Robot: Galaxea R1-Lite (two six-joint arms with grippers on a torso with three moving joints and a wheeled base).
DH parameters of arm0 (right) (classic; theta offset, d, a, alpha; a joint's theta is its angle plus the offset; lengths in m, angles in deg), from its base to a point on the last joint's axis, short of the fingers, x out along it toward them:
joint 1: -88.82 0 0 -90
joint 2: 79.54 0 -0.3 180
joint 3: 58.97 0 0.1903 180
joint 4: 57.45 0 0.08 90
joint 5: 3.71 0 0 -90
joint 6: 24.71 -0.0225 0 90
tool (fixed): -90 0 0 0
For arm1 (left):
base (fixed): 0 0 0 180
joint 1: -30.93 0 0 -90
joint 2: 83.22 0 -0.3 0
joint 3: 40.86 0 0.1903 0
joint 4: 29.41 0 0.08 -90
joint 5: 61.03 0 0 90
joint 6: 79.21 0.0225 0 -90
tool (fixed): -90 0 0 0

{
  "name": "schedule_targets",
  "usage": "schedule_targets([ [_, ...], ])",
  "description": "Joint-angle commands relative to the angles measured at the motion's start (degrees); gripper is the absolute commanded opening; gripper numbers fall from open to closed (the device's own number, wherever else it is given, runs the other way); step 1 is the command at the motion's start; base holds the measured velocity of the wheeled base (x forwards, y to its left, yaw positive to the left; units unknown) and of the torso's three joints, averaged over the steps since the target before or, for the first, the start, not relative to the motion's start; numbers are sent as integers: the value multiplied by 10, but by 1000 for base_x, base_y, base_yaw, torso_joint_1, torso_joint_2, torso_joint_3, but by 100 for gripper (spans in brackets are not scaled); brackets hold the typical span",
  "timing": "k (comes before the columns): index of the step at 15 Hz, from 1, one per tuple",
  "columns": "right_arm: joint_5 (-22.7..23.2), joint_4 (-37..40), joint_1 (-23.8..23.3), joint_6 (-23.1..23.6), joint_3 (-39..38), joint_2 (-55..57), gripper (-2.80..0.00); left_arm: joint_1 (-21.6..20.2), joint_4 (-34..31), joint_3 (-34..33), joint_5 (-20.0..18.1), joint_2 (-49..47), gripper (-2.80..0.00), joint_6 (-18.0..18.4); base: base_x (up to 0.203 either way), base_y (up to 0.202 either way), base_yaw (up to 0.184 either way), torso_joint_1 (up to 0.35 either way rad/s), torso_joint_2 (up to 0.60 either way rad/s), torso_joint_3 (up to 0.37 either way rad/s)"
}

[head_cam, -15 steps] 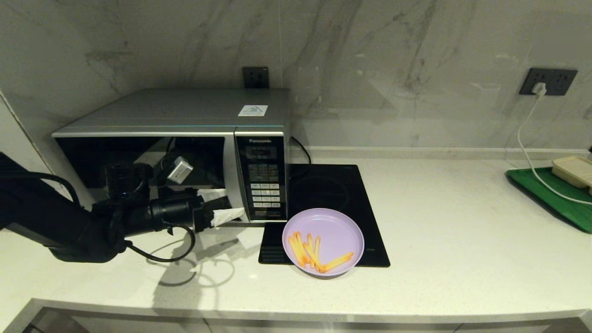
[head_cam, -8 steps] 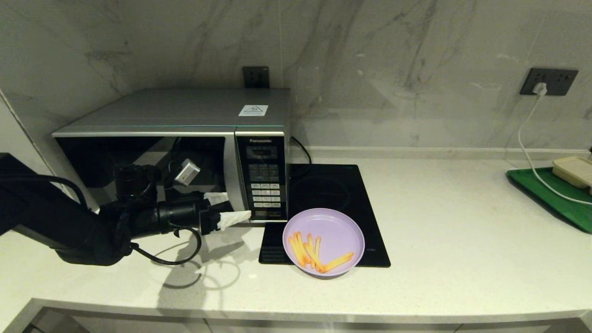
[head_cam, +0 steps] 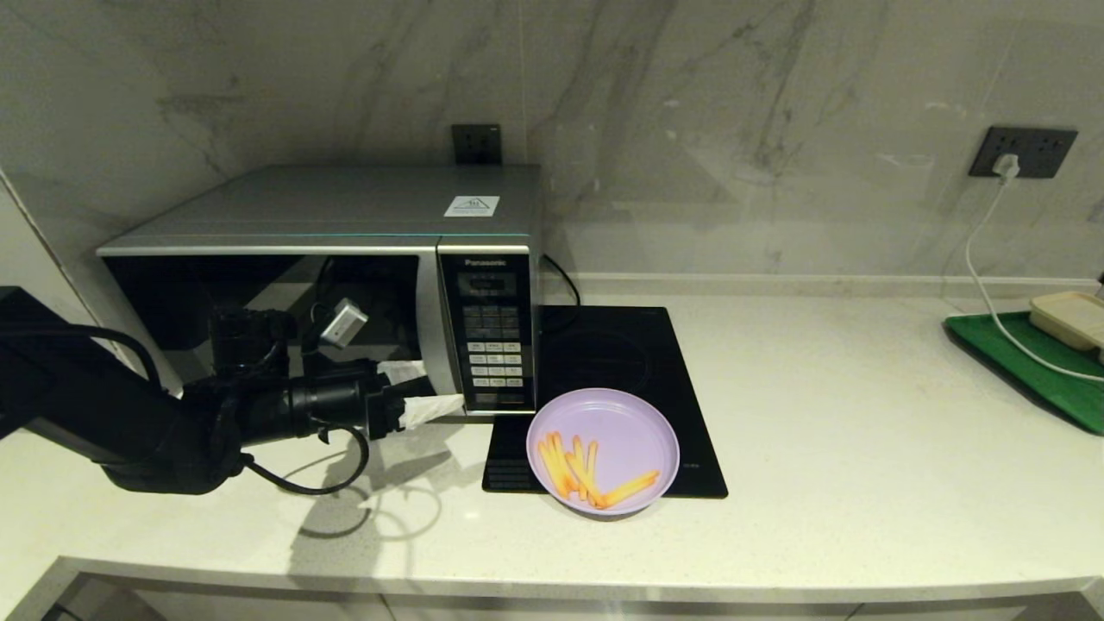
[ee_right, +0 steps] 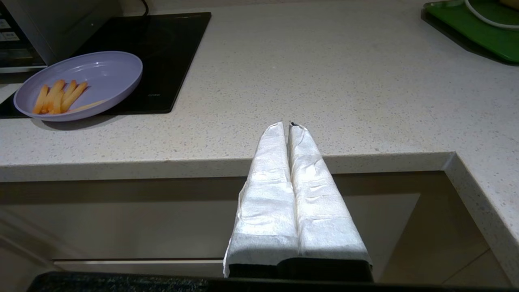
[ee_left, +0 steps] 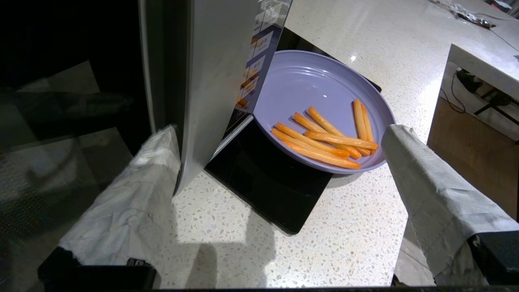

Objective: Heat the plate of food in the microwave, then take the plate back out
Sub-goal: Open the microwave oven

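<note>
The silver microwave (head_cam: 345,207) stands at the back left with its dark glass door shut. My left gripper (head_cam: 435,388) is open at the lower end of the door's silver handle (head_cam: 429,319). One wrapped finger (ee_left: 134,194) sits between the glass and the handle (ee_left: 215,81), and the other finger (ee_left: 425,190) is outside it. The lilac plate (head_cam: 634,431) with orange fries (head_cam: 578,470) rests on the middle of the hob's front edge, just right of the keypad. My right gripper (ee_right: 288,126) is shut and empty, low before the counter's front edge, far from the plate (ee_right: 105,73).
A flat black induction hob (head_cam: 621,354) lies right of the microwave. At the far right a green tray (head_cam: 1035,371) carries a beige box (head_cam: 1069,315), and a white cable (head_cam: 983,285) runs to it from a wall socket. The counter edge (head_cam: 552,586) runs along the front.
My left arm has barely moved, its fingertips still at the microwave handle's lower end. The plate has not moved.
</note>
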State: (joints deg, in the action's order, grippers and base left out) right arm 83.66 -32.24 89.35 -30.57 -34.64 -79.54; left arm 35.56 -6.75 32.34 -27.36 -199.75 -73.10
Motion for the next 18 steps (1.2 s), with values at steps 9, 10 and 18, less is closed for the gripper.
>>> schedule_targets([
  [9, 0, 0, 0, 0, 0, 0, -280, -38, 4, 18, -77, -11, 0, -53, 0, 0, 0, 0, 0, 0],
  [10, 0, 0, 0, 0, 0, 0, -280, -38, 4, 21, -77, -14, 0, -52, 0, 0, 0, 0, 0, 0],
  [18, 0, 0, 0, 0, 0, 0, -280, -16, 50, 29, -76, -39, 0, -58, 0, 0, 0, 0, 0, 0],
])
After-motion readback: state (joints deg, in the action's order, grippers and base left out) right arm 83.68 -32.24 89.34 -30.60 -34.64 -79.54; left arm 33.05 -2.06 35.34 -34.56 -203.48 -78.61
